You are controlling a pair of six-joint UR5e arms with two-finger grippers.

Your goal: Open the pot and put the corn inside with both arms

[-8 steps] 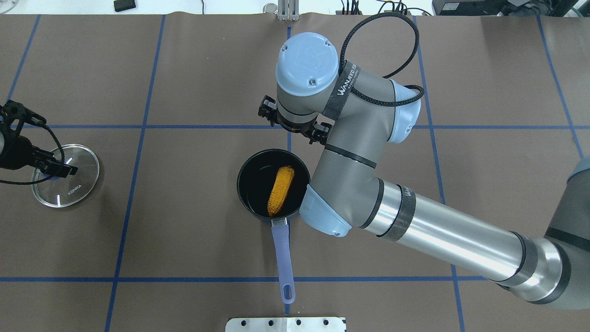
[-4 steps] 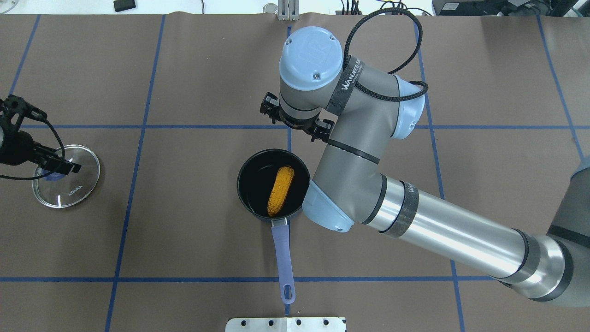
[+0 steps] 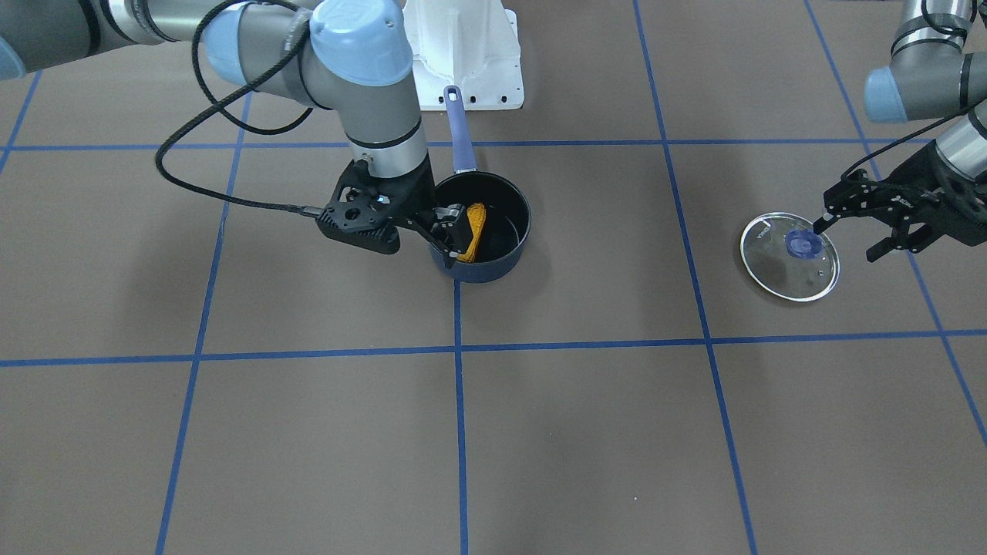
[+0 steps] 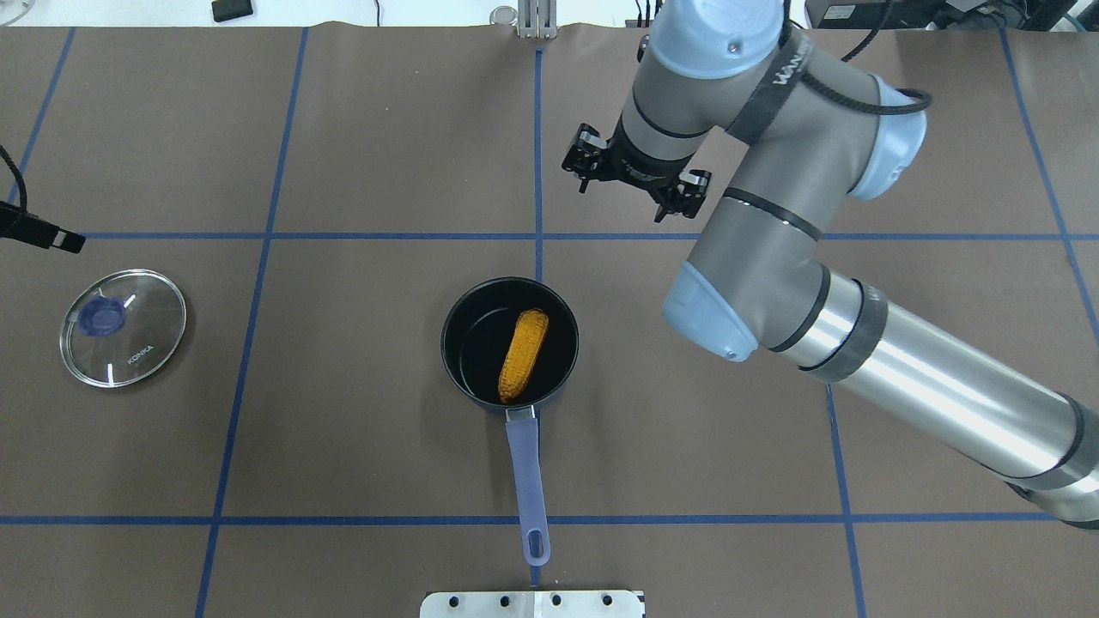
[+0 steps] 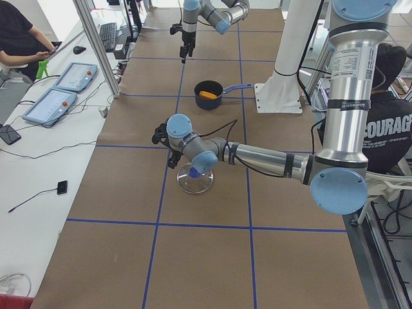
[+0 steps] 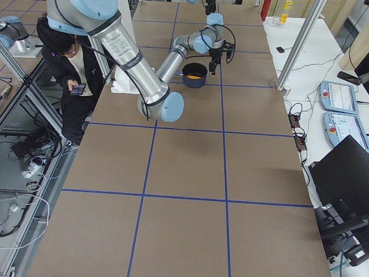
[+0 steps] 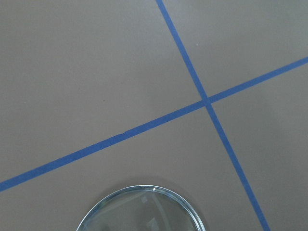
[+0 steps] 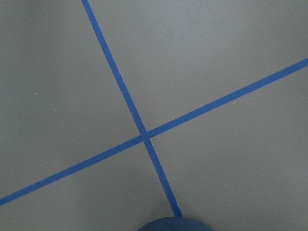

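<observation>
The dark blue pot (image 4: 455,365) stands uncovered at the table's middle, its handle (image 4: 525,472) toward my base. The orange-yellow corn (image 4: 524,355) lies inside it and also shows in the front view (image 3: 476,223). My right gripper (image 4: 634,176) is empty; the overhead view shows it raised beyond the pot and to its right, while in the front view it (image 3: 447,231) is open at the pot's rim (image 3: 509,258). My left gripper (image 3: 847,239) is open and empty beside the glass lid (image 4: 123,315); overhead, only a fingertip (image 4: 60,239) shows at the left edge.
The lid lies flat on the table at the far left, blue knob (image 4: 101,318) up; its rim shows in the left wrist view (image 7: 139,211). A white base plate (image 4: 532,603) sits at the near edge behind the pot handle. Operators sit beside the table (image 6: 66,63).
My right arm has lifted and swung away from the pot toward the far right. My left gripper has drawn back left off the lid's knob. Pot, corn and lid have not moved.
</observation>
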